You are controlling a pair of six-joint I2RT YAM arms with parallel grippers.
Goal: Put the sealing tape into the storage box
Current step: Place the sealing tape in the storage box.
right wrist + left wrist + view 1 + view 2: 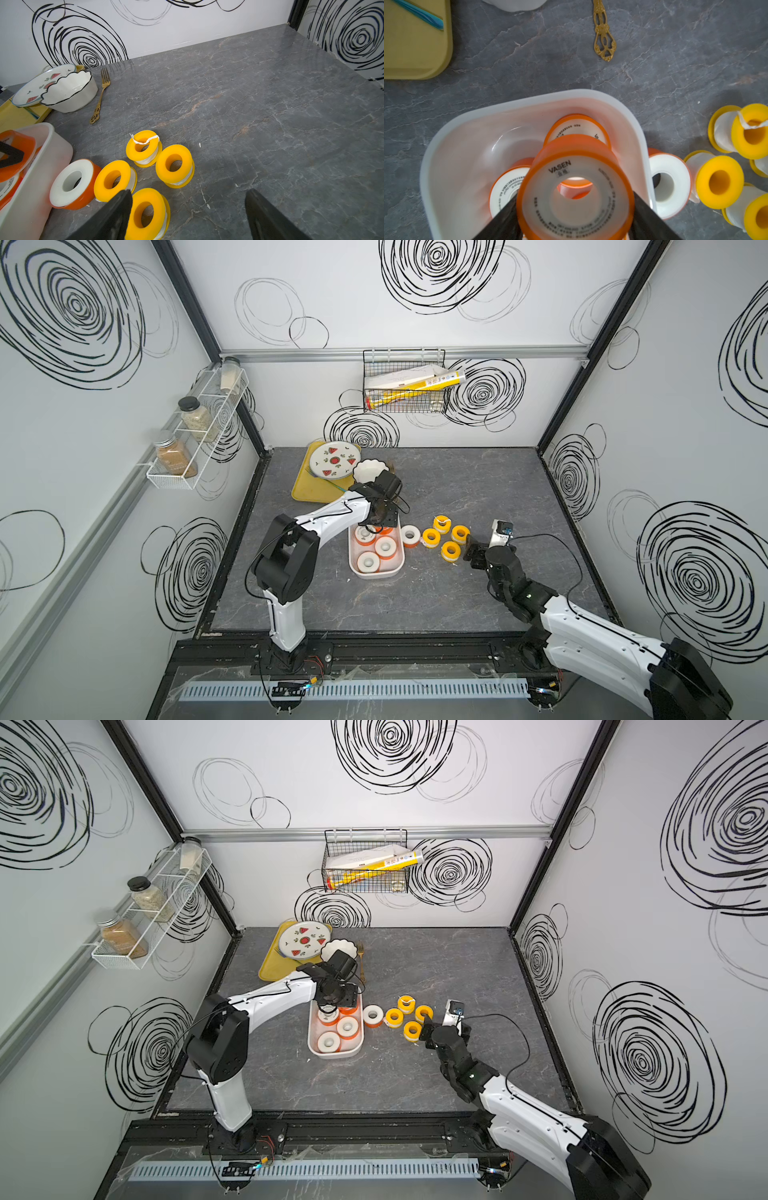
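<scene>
- Left pincer: closed on an orange-flanged spool of sealing tape, one finger on either side, held above the storage box.
- Directly below that pincer: stored spools already lying flat in the box. I count at least three; the arm hides the exact number.
- Right pincer: jaws wide apart, holding nothing, low over the table.
- Just ahead of the right pincer: four yellow spools clustered on the table, the nearest beside one of its fingers. One carries a loose tape end.
- Between the two pincers: a lone orange spool on the table, just beside the box's outer wall.
- Progress, by my reckoning: near halfway, with one spool to release and five to collect.
- Beyond the left pincer: yellow tray, watermelon plate, fluted bowl and gold fork, all clear of the work.
- Obstruction: none in the open. The box floor is crowding, so the held spool may land on others.
</scene>
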